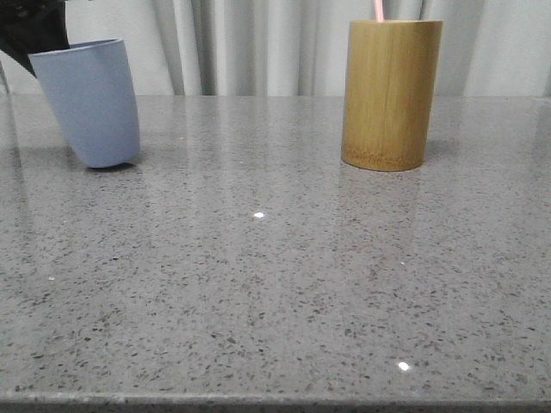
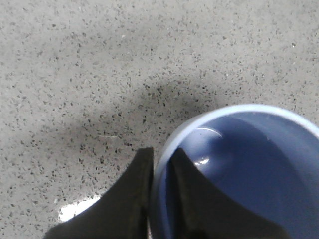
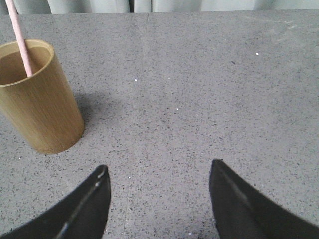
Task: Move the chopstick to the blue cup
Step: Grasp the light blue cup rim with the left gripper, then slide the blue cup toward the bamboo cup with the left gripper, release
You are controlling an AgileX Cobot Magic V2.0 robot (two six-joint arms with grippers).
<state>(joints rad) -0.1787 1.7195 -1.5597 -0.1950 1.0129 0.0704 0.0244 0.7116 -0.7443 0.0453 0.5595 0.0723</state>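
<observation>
The blue cup [image 1: 93, 103] stands tilted at the far left of the table, its rim leaning left. My left gripper [image 1: 34, 34] is shut on that rim, one finger inside the cup [image 2: 249, 164] and one outside, as the left wrist view shows around the gripper [image 2: 162, 152]. One pale pink chopstick [image 1: 380, 10] pokes out of the tall bamboo cylinder [image 1: 392, 95] at the far right. In the right wrist view my right gripper [image 3: 159, 172] hangs open over bare table, apart from the cylinder [image 3: 42, 104] and its chopstick [image 3: 21, 42].
The grey speckled stone table [image 1: 275, 284] runs to a front edge at the bottom of the front view. Pale curtains [image 1: 258, 43] hang behind the table's far edge.
</observation>
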